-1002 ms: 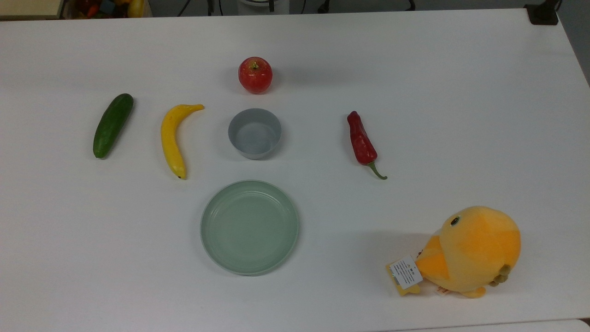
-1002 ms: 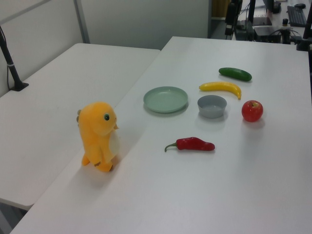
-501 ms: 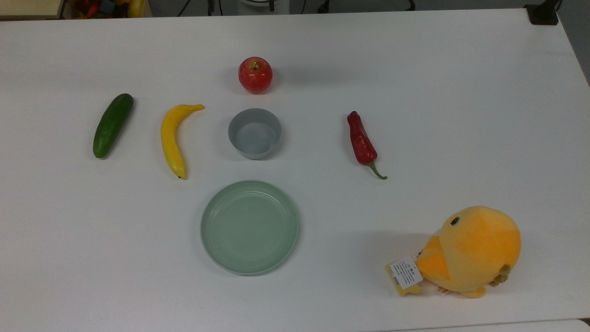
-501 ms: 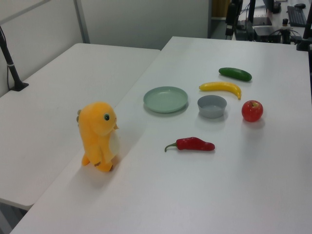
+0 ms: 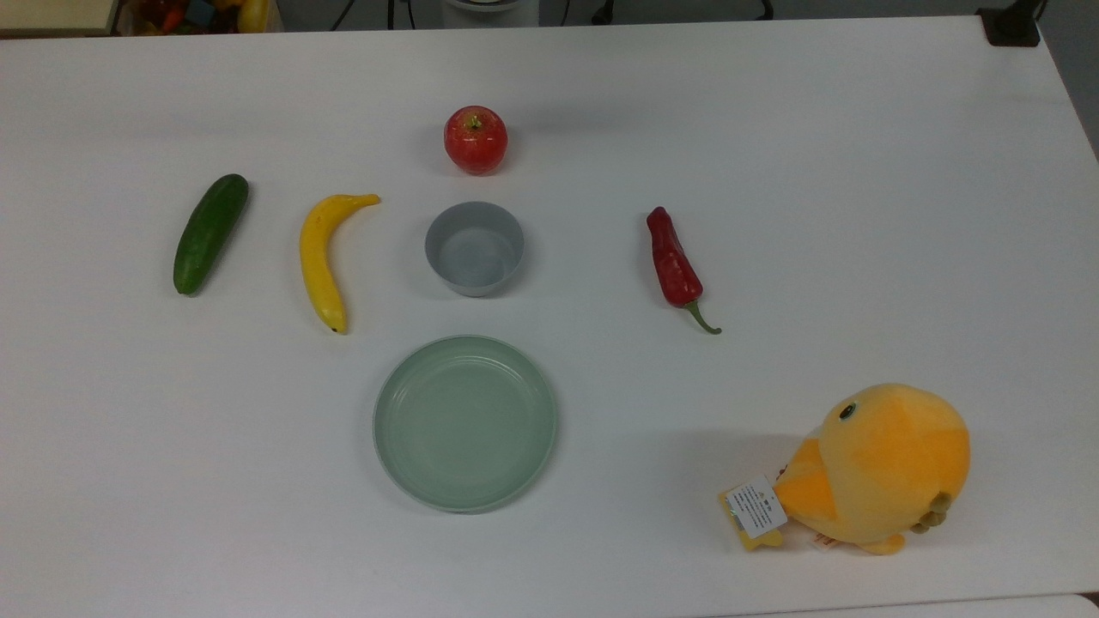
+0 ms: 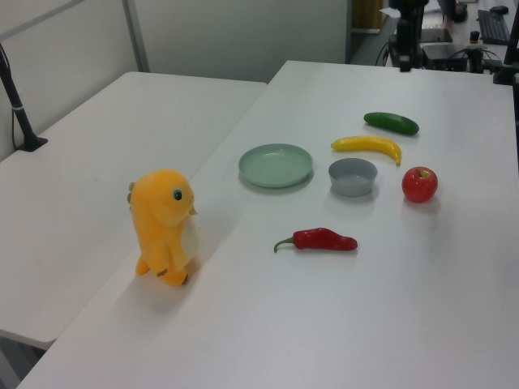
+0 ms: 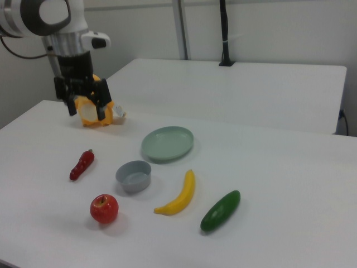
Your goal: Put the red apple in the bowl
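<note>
White table (image 5: 773, 129) bears red apple (image 5: 475, 139) beside bowl (image 5: 474, 248); arm's jaws (image 7: 86, 109) hang downward, parted, holding nothing

The apple (image 5: 475, 139) is shiny red with tiny yellow spots. The bowl (image 5: 474, 248) is grey. The plate (image 5: 464, 422) is pale green, the banana (image 5: 324, 257) yellow, the cucumber (image 5: 209, 232) dark green, the bench (image 5: 859, 172) white.

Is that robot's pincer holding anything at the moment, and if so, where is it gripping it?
Nothing. The pincer hangs open in the air, and the red apple sits untouched on the table beside the bowl.
</note>
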Controlling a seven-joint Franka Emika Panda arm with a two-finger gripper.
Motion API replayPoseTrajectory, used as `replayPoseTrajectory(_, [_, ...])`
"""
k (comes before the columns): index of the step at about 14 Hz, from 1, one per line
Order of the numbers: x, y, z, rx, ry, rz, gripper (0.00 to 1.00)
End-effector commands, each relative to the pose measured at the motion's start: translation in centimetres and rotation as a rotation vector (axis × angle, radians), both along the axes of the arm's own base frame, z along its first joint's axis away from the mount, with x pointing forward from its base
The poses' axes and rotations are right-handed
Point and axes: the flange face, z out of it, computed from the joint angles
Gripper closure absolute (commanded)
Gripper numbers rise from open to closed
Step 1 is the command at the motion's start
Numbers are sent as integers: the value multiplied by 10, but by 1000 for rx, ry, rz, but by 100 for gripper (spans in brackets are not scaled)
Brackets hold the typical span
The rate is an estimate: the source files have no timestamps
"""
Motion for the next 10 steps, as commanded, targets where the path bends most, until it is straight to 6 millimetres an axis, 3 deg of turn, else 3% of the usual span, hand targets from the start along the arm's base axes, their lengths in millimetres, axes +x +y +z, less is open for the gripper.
replayPoseTrajectory(1, [-36, 4, -48, 15, 268, 153, 0])
replayPoseTrajectory(3, [-54, 8, -88, 12, 355, 177, 0])
replayPoseTrajectory(10, [-73, 3, -169, -3, 307, 197, 0])
